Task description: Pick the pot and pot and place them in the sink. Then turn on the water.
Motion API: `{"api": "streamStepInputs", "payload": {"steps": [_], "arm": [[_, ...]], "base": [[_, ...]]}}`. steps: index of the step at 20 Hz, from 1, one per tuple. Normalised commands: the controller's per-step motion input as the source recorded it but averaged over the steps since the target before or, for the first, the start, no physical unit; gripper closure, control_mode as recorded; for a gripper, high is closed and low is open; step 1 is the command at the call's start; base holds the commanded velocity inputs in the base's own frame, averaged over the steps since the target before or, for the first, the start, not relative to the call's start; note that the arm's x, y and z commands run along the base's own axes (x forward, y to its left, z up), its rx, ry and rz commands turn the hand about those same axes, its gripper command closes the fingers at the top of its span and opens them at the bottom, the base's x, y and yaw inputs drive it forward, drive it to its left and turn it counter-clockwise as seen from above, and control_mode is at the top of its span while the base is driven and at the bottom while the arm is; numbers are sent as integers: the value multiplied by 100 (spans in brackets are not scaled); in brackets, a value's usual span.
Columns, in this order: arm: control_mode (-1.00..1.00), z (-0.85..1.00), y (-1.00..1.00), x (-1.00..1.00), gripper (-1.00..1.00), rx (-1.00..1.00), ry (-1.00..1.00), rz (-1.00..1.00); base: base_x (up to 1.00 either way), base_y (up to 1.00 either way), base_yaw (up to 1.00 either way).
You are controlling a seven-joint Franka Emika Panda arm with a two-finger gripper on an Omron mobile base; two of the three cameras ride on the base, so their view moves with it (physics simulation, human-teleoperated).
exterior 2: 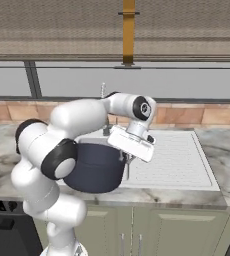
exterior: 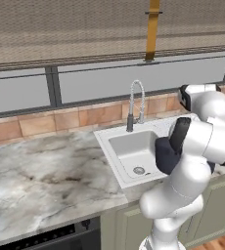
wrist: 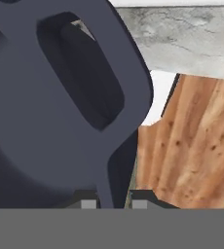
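From my left base view, the matte navy pot (exterior: 166, 154) hangs half hidden behind my white forearm, over the front right edge of the smooth white rectangular sink (exterior: 129, 151) with its coiled chrome faucet (exterior: 136, 105). From the right base view, my gripper (exterior 2: 127, 158) meets the round, deep pot's rim at its right side, above the veined marble counter (exterior 2: 222, 145) edge. In the hand view, my fingers (wrist: 88, 203) are pinched narrowly on the thin rim beside the loop handle, the pot's curved wall swelling left of them.
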Motion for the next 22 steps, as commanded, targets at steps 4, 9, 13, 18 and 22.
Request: {"api": "streamStepInputs", "payload": {"steps": [4, 9, 13, 18, 22], "arm": [[-100, 0, 1, 1, 100, -13, 0, -15], [-100, 0, 10, 21, 100, -10, 0, -25], [-100, 0, 15, 25, 100, -4, 0, -24], [-100, 0, 25, 1, 100, -6, 0, -8], [-100, 0, 31, 0, 100, -14, 0, -3]], "base": [[0, 0, 0], [0, 0, 0], [0, 0, 0], [0, 0, 0], [0, 0, 0]]}}
